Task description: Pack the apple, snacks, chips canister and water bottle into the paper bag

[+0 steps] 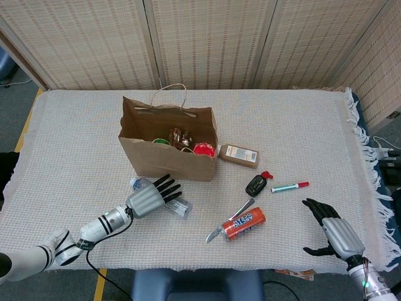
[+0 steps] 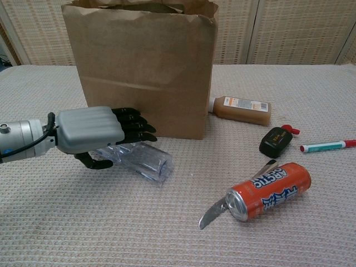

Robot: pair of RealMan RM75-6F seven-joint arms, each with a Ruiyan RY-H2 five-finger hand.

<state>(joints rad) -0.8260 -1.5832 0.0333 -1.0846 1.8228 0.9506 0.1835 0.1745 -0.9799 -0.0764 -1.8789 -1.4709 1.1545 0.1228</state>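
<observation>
My left hand (image 2: 92, 130) lies over the water bottle (image 2: 146, 161), which rests on its side on the worktop (image 1: 301, 132) at lower left of the head view, just in front of the paper bag (image 1: 168, 162); whether my fingers actually grip it I cannot tell. My right hand (image 1: 332, 231), lower right, hovers with fingers spread, holding nothing.

Head view: table (image 1: 301, 125) is seen from high above, looking down, far. Chest view: set low, near, facing forward. Shared: paper bag (image 1: 168, 150) (image 2: 146, 72), water bottle (image 2: 146, 161), can (image 1: 244, 224) (image 2: 268, 191).
</observation>
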